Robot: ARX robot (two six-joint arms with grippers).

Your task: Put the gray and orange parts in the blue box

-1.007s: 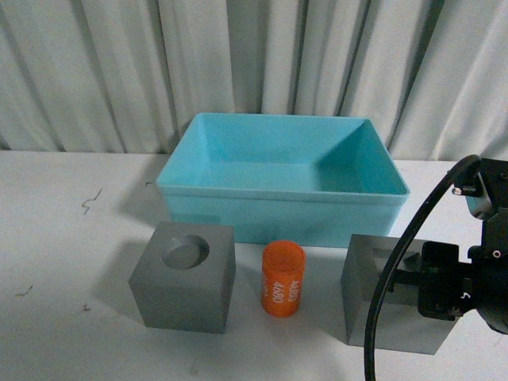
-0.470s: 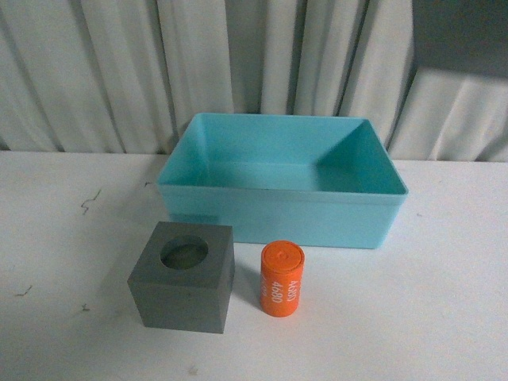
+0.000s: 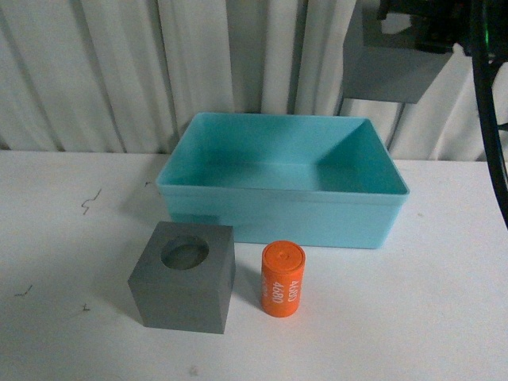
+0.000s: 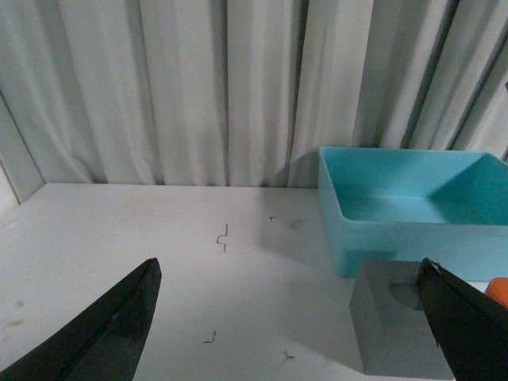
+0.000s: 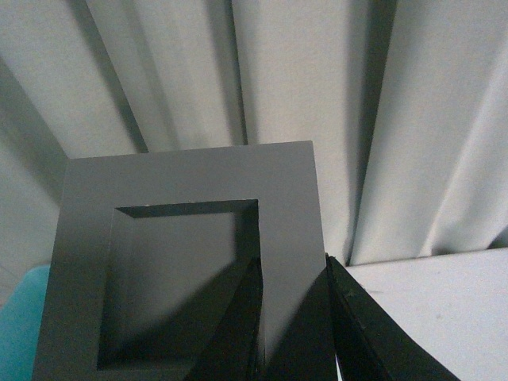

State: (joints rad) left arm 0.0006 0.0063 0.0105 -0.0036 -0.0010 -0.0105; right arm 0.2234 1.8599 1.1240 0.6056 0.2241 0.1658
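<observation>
The blue box [image 3: 278,208] stands at the back middle of the white table. The gray cube with the round recess [image 3: 184,278] sits in front of its left end, and the orange cylinder [image 3: 282,279] stands upright just right of that cube. My right gripper [image 3: 413,28] is shut on the gray cube with the rectangular slot [image 3: 389,67] and holds it high above the box's back right corner. In the right wrist view one finger is inside the slot and one outside, pinching the cube's wall [image 5: 290,238]. My left gripper [image 4: 290,317] is open and empty, high over the table, left of the recessed cube [image 4: 397,325].
A pleated pale curtain [image 3: 119,71] hangs close behind the table. A black cable [image 3: 492,119] runs down the right edge of the front view. Small dark marks [image 4: 223,236] dot the table on the left.
My right gripper has lifted the slotted cube from the table's front right up to high above the box's back right corner. The other parts have not moved.
</observation>
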